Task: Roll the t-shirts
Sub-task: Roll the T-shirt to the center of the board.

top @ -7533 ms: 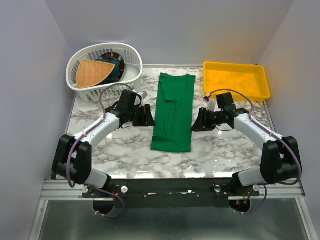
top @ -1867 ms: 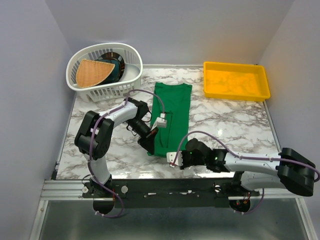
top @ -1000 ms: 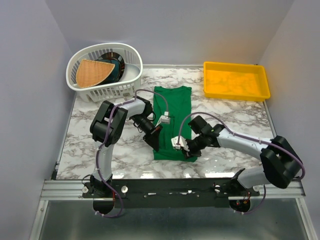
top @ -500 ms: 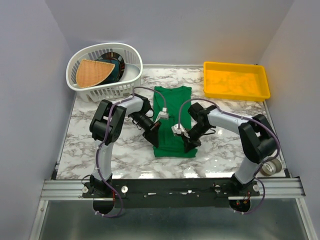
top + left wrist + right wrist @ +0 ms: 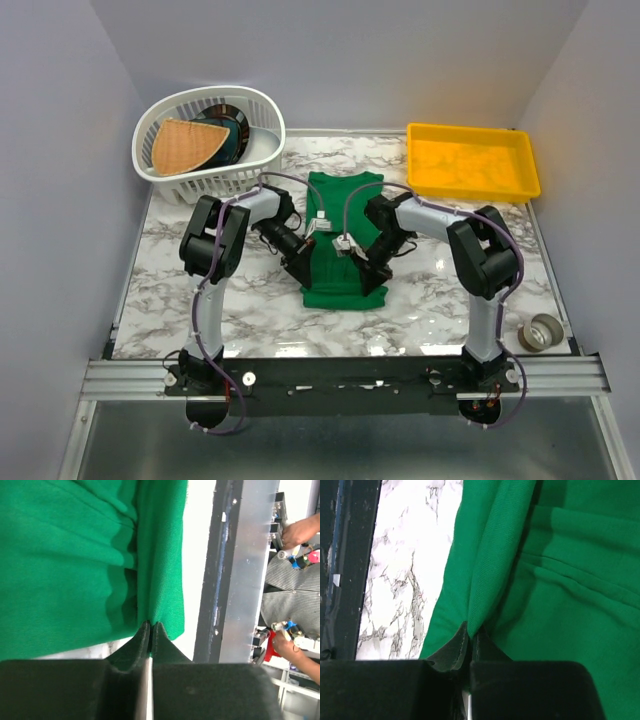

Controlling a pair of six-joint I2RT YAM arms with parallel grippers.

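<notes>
Glossy marble tabletop point(image 5: 170, 290) bears a soft emerald t-shirt point(image 5: 355, 195); left hand point(image 5: 151, 629) and right hand point(image 5: 470, 634) pinch its folded hem.

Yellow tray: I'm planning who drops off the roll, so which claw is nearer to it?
Right. The right claw pinches the t-shirt at the edge facing the yellow tray; the left claw pinches the opposite edge, farther away.

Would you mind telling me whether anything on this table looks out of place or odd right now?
One thing: a small grey metal cup sits alone by the near right corner of the marble table, and looks unrelated to rolling. The green t-shirt lies straight, and nothing looks spilled or damaged.
</notes>
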